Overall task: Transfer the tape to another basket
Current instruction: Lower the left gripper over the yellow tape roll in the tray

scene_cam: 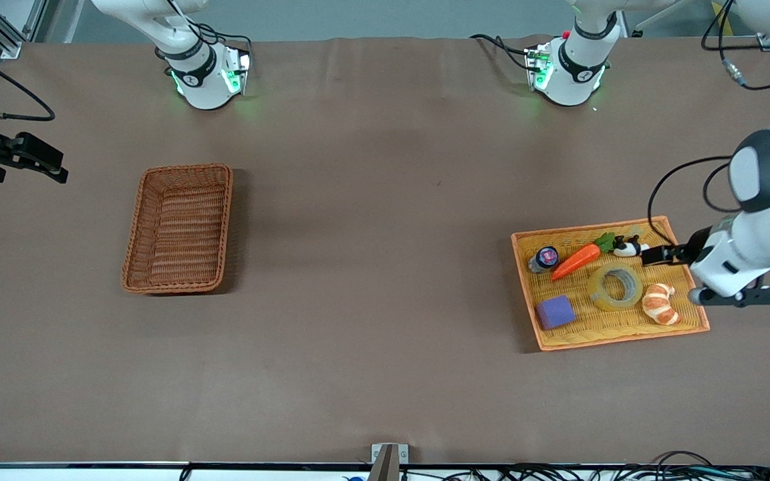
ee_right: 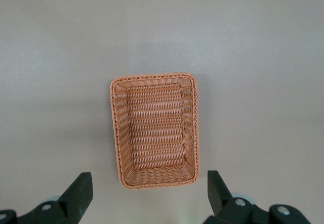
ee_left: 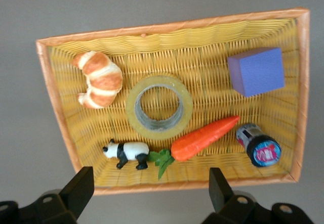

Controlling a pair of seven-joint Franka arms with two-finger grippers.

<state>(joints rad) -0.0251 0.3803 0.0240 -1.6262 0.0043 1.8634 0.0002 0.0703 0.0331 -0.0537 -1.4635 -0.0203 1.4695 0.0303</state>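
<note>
From the front, the tape lies flat in the yellow tray at the left arm's end, between the carrot and the croissant. The left gripper hangs over the tray's farther rim; the right gripper waits beside the basket.

In the left wrist view, fingers are spread wide. The tape looks light, stiff and slick; pinching its wall through the hole seems best.

In the right wrist view, fingers are spread above the basket, which holds nothing.

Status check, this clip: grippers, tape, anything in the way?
Left gripper open over tray edge. Right gripper open, waiting. Tape flat in tray; carrot, croissant close beside.
</note>
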